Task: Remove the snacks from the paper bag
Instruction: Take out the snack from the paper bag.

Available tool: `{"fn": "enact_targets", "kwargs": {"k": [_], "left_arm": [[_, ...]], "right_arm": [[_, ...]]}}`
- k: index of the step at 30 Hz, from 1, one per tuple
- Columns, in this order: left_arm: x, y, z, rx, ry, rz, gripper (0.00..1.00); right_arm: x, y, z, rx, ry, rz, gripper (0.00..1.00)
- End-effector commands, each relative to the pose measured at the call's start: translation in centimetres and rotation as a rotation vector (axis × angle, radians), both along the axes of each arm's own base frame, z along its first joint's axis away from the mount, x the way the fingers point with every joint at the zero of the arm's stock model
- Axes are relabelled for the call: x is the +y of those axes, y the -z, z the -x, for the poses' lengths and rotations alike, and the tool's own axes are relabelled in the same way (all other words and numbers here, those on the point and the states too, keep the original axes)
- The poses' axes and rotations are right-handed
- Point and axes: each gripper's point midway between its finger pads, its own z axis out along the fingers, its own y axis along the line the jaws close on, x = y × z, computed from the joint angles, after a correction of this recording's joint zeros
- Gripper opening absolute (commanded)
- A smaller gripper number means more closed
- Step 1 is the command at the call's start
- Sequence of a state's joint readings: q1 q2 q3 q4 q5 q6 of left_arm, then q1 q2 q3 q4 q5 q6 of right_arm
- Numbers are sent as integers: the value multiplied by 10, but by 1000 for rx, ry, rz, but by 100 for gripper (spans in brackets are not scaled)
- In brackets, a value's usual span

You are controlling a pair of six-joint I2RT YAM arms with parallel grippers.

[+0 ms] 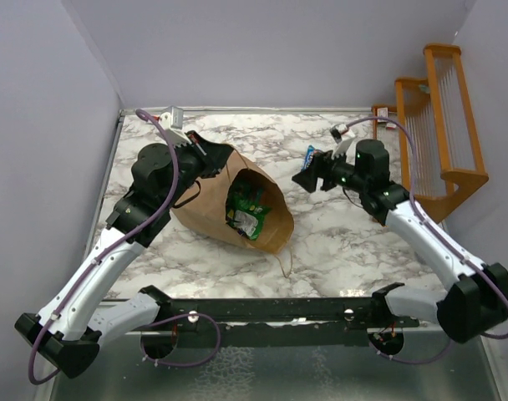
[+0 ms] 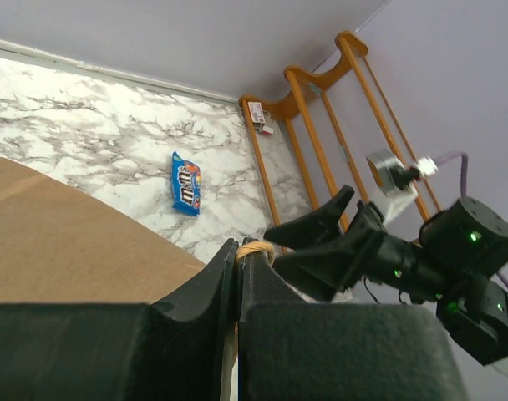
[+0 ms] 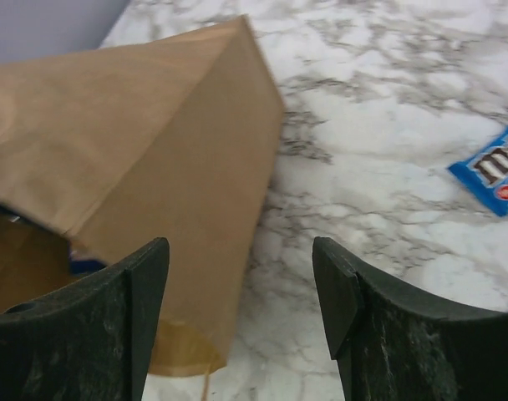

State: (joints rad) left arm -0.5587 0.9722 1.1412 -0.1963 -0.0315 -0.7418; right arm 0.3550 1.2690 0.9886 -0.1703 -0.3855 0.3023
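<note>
Top external view, starting at the far left: what is there?

— The left arm reaches in over a white marble tabletop [image 1: 337, 242]. Its left gripper [image 1: 207, 157] sits at the far rim of the paper bag [image 1: 200, 209].

Is that gripper closed?

— Yes. In the left wrist view its fingers [image 2: 205, 288] are pressed together, pinching the bag's tan twisted handle [image 2: 256, 247].

And the bag itself?

— It is brown and lies tilted, left of centre on the tabletop. Its mouth gapes toward the camera. Green snack packets [image 1: 247, 209] lie inside, visible through the opening.

What comes next, moving right?

— A blue snack packet [image 1: 309, 155] lies flat on the marble, apart from the bag and outside it. It is just beside the right gripper [image 1: 309, 177].

Is the right gripper holding it?

— No. In the right wrist view the two dark fingers [image 3: 141, 292] stand wide apart with nothing between them. The gripper hangs above the tabletop, with the bag's side to one side of it and the blue packet to the other.

And at the far right?

— An orange wooden rack [image 1: 444, 125] stands at the tabletop's edge, against the wall.
</note>
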Motion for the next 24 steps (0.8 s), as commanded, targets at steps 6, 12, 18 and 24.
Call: {"fn": "enact_targets", "kwargs": {"k": [6,12,18,24], "left_arm": [[-6,-12,3,-41,41,20,0],[-9,-8,1,-28,46,31,0],[-11,-8,2,-24,56,42,0],[-12,-6,2,-17,61,44,0]], "right_arm": [[47,-19,110,-185,-352,-163,68],[84,-21,162,-427,-542,-126,64],[111,-4,164,-615,-550,-8,57],[121,39,126,-716,-566,281,47]]}}
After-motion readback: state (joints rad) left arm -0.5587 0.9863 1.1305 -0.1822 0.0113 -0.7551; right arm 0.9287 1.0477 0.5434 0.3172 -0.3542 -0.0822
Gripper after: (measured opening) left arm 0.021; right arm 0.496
